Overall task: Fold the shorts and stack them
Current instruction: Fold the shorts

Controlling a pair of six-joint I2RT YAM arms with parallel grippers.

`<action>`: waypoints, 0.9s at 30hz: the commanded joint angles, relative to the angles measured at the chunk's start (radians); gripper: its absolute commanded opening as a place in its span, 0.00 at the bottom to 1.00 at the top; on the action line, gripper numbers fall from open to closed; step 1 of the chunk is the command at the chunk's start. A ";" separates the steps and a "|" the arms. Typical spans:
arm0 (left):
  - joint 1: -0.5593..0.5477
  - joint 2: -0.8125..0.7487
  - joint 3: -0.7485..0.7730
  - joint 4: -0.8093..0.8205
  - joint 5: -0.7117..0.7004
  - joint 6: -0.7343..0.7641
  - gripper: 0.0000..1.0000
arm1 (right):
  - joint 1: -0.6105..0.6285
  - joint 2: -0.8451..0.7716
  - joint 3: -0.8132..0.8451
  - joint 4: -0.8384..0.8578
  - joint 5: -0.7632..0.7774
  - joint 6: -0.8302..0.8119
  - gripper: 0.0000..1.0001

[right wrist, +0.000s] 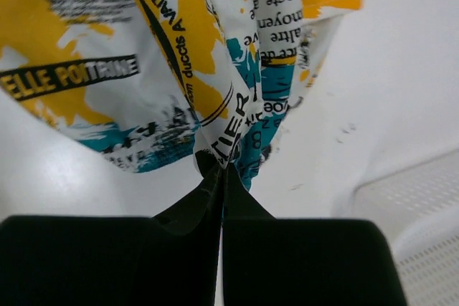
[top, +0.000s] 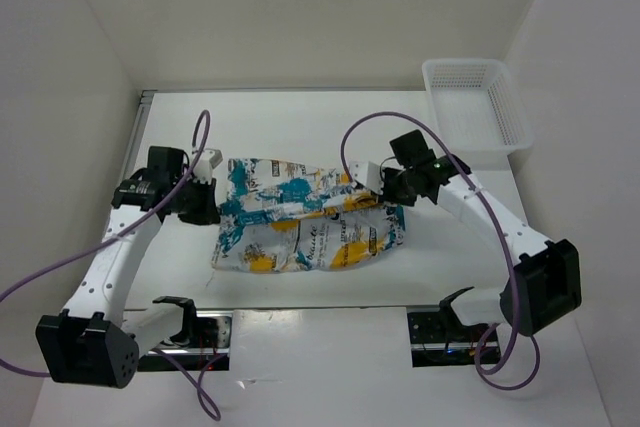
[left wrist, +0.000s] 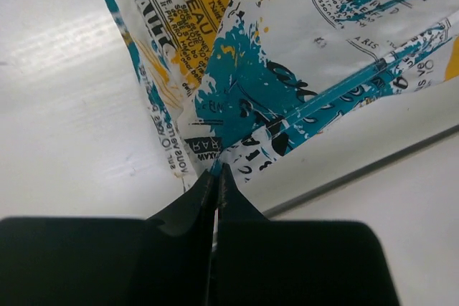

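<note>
The shorts, white with teal, orange-yellow and black print, lie spread across the middle of the table between my two arms. My left gripper is shut on the shorts' left edge, near its middle; in the left wrist view the jaws pinch a teal hem and the shorts hang away from them. My right gripper is shut on the shorts' right side, lifting it slightly; in the right wrist view the shorts bunch up from the closed jaws.
A white plastic mesh basket stands at the back right of the table; its wall also shows in the right wrist view. The table's left edge rail runs beside the left arm. The front edge lies just below the shorts.
</note>
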 commanded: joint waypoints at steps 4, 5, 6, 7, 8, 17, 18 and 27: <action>-0.006 -0.029 -0.043 -0.093 -0.050 0.004 0.00 | 0.010 -0.065 -0.057 -0.150 -0.037 -0.064 0.00; -0.006 -0.029 -0.043 -0.108 -0.050 0.004 0.00 | 0.010 -0.065 -0.030 -0.168 -0.047 -0.064 0.00; -0.006 -0.018 -0.043 -0.131 -0.050 0.004 0.00 | 0.010 -0.065 -0.015 -0.196 -0.079 -0.077 0.00; -0.006 -0.018 -0.057 -0.142 -0.050 0.004 0.00 | 0.010 -0.065 -0.001 -0.237 -0.100 -0.103 0.01; -0.006 -0.008 -0.075 -0.142 -0.050 0.004 0.01 | 0.032 -0.056 -0.001 -0.310 -0.115 -0.125 0.04; -0.025 0.080 -0.086 -0.208 -0.076 0.004 0.45 | 0.116 -0.066 -0.099 -0.503 -0.086 -0.268 0.61; -0.025 0.080 -0.062 -0.231 -0.086 0.004 0.50 | 0.127 -0.056 -0.085 -0.503 -0.087 -0.268 0.63; -0.029 0.254 0.032 0.082 -0.200 0.004 0.65 | 0.127 0.032 0.049 0.049 -0.094 0.165 0.59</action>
